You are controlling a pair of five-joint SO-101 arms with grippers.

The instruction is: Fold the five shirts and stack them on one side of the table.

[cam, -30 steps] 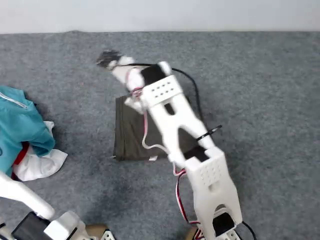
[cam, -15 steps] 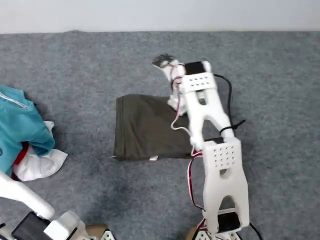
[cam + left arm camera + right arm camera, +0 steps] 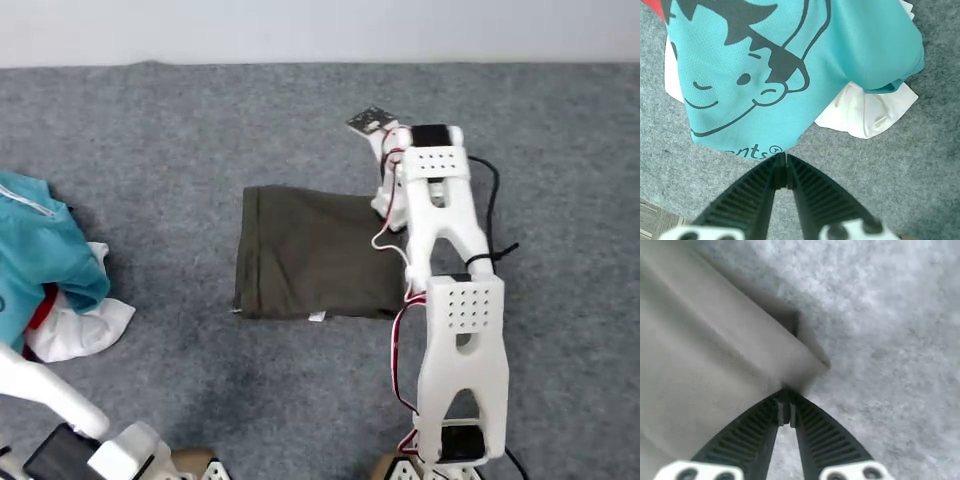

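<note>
A folded dark olive shirt (image 3: 318,255) lies flat in the middle of the grey table. My right gripper (image 3: 785,410) is shut on its right edge near the far corner; in the high view that gripper (image 3: 384,208) sits at the shirt's upper right. A teal shirt (image 3: 765,65) with a cartoon face lies crumpled at the table's left side (image 3: 40,255), on top of a white shirt (image 3: 870,112). My left gripper (image 3: 786,172) hangs shut over bare table just beside the teal shirt's edge, holding nothing.
The grey felt table (image 3: 150,150) runs to a white wall at the back. The right arm (image 3: 455,320) stretches from the front edge up along the olive shirt's right side. Part of the left arm (image 3: 55,395) shows at the front left corner.
The right arm swung from the olive shirt's far left corner over to its right side. The shirt shifted slightly to the right and now lies uncovered.
</note>
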